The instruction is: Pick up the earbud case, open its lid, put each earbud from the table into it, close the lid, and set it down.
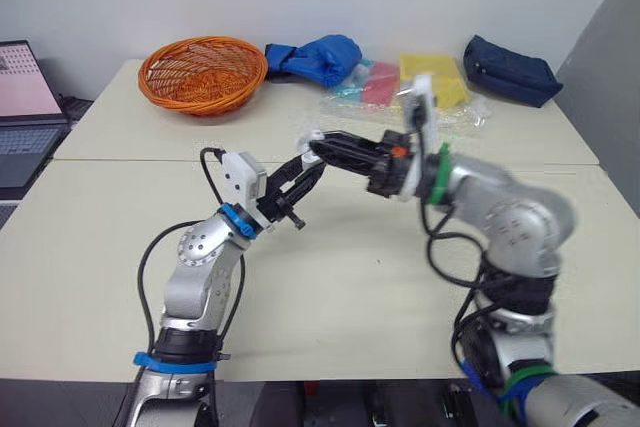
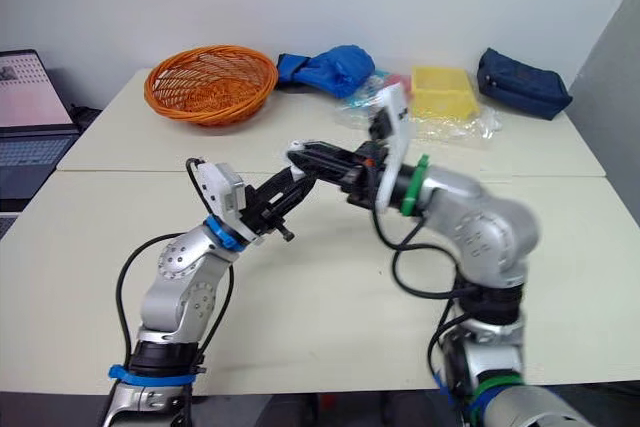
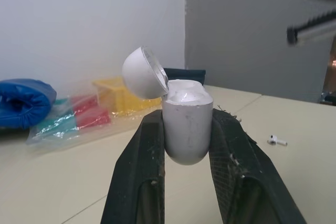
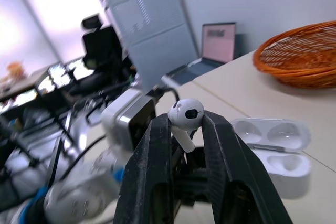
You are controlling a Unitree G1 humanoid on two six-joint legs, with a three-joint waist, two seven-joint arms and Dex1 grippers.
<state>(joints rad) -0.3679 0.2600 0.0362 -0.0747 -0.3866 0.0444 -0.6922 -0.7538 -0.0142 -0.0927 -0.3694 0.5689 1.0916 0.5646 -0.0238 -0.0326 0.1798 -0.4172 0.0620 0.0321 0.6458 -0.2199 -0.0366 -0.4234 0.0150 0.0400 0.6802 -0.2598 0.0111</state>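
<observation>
Above the near middle of the surface [image 1: 350, 292], the left gripper [image 1: 298, 185] is clamped around the earbud case [image 3: 186, 129], whose lid [image 3: 143, 73] is flipped open. Just beside it, the right gripper [image 1: 322, 144] pinches one earbud [image 4: 186, 114]. A second earbud [image 3: 276, 140] lies on the surface. Farther back sit an orange basket [image 1: 203, 72], a yellow box [image 1: 433, 77] and a navy pouch [image 1: 510, 69].

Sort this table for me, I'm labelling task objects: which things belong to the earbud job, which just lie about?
Job: earbud case in left gripper, earbud in right gripper, second earbud on table.
Lying about: orange basket, blue bundle, yellow box, navy pouch, laptop.
</observation>
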